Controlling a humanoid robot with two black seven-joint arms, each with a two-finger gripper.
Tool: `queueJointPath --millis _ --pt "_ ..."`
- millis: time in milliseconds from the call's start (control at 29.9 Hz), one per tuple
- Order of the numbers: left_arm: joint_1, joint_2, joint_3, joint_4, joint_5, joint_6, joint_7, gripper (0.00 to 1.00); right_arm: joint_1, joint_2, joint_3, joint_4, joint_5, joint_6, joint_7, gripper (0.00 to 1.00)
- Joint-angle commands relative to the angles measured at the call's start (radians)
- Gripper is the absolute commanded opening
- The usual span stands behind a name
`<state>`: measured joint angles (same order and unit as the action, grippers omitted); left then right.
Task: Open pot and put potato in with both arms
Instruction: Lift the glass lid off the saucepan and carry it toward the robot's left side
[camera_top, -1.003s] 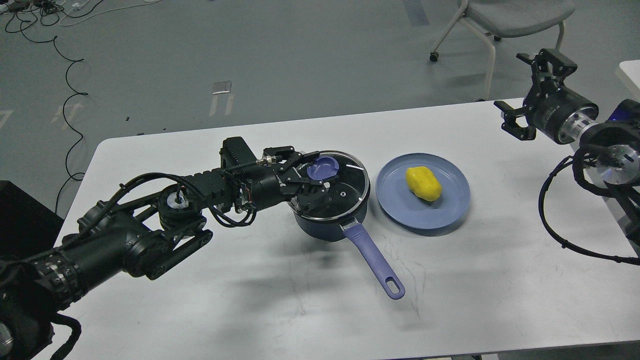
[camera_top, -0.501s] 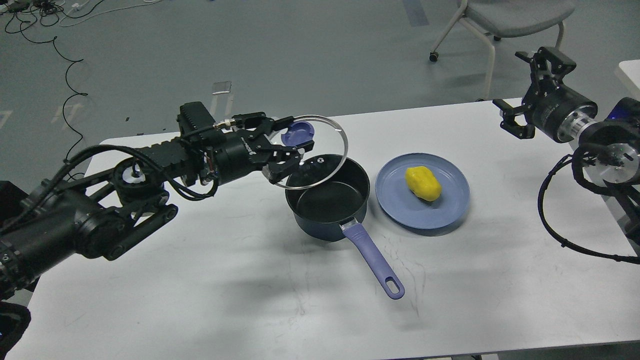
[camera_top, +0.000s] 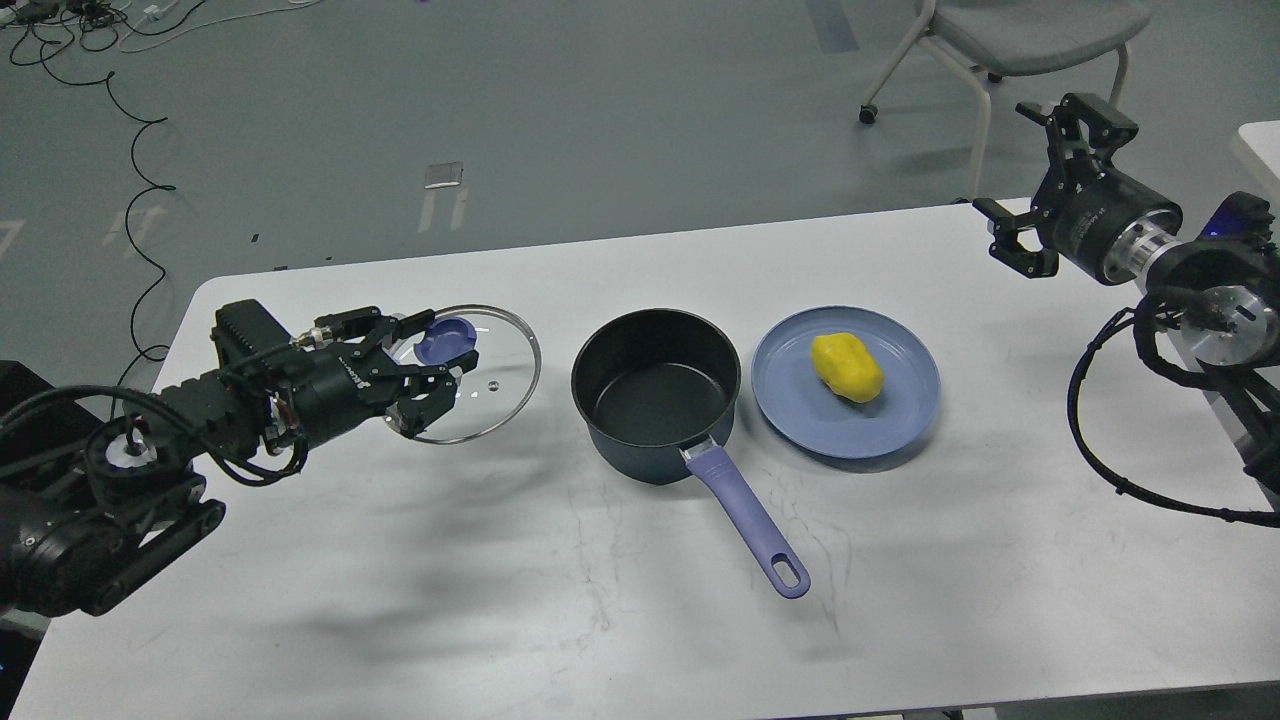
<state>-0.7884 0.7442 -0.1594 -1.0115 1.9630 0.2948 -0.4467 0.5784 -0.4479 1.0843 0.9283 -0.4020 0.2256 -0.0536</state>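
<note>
The dark blue pot (camera_top: 655, 395) stands open and empty at the table's middle, its purple handle (camera_top: 752, 525) pointing toward me. A yellow potato (camera_top: 846, 366) lies on a blue plate (camera_top: 800, 420) right of the pot. My left gripper (camera_top: 425, 368) is shut on the purple knob of the glass lid (camera_top: 495, 375) and holds it low over the table, left of the pot. My right gripper (camera_top: 1035, 185) is open and empty, raised over the table's far right corner, well away from the potato.
The white table (camera_top: 560, 600) carries only the pot and the plate with the potato. A grey chair (camera_top: 1010, 40) stands behind the table at the right. Cables (camera_top: 130, 150) lie on the floor at the far left. My right arm's cables (camera_top: 1120, 440) hang over the table's right edge.
My left gripper lifted the lid off the pot and carried it left. The pot now stands open. My right gripper shifted slightly left.
</note>
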Motion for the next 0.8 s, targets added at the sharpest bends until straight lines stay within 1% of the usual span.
queueJointPath --millis 0,201,368,602,702,769 --pt "0.040 -0.003 0.000 0.051 -0.001 0.029 -0.001 0.57 0.000 0.000 -0.001 0.000 0.000 0.000 0.000 1.00" --pt "0.089 -0.025 0.001 0.123 -0.007 0.049 -0.026 0.57 0.000 -0.005 -0.003 0.000 0.000 0.000 0.000 1.00" --pt "0.094 -0.042 0.021 0.136 -0.010 0.067 -0.026 0.57 0.000 -0.005 -0.003 0.000 0.000 0.000 0.000 1.00" --pt "0.100 -0.055 0.047 0.157 -0.016 0.070 -0.023 0.58 0.000 -0.003 -0.003 0.000 0.000 0.000 0.000 1.00" --pt "0.100 -0.060 0.047 0.177 -0.030 0.072 -0.026 0.59 0.000 -0.002 -0.003 0.000 0.000 0.000 0.000 1.00" --pt "0.101 -0.063 0.049 0.179 -0.035 0.070 -0.026 0.62 0.000 -0.002 -0.003 0.000 0.000 0.000 0.000 1.00"
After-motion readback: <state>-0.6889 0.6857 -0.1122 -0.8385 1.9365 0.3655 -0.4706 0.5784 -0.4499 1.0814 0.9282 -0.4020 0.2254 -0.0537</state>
